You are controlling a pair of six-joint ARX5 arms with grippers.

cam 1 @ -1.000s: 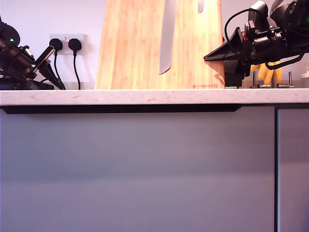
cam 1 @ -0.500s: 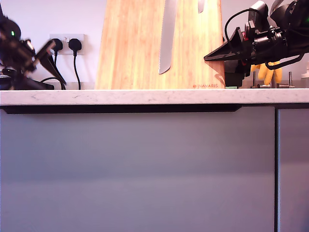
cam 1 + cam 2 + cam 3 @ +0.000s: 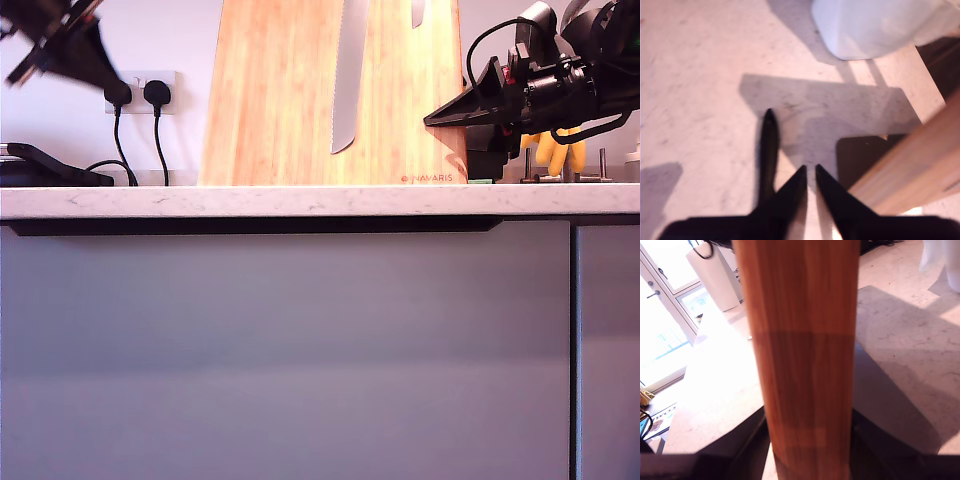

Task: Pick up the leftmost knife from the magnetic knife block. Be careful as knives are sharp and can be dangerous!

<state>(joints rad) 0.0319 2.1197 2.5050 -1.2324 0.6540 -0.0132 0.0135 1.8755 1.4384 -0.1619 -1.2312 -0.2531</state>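
The magnetic knife block [image 3: 280, 100] stands upright near the front of the counter, a tall bamboo board with red lettering low on its side at the exterior view's right. A long serrated blade [image 3: 345, 80] and a tiny blade tip [image 3: 415, 12] hang on it. The leftmost knife is out of view. My first arm [image 3: 65, 45] is a raised blur at the exterior view's upper left. My first gripper [image 3: 810, 167] is shut on nothing above the marble, with the block [image 3: 920, 160] beside it. My second gripper [image 3: 432, 119] is open at the block's edge [image 3: 800, 365].
Two black plugs [image 3: 130, 92] sit in a wall socket at the exterior view's left, above a flat black object [image 3: 50, 165] on the counter [image 3: 300, 200]. A yellow item on a metal rack [image 3: 555, 150] stands behind my second arm. A white object [image 3: 875, 25] rests on the marble.
My first arm has lifted off the counter and swung up toward the exterior view's upper left corner. My second arm has stayed still at the block.
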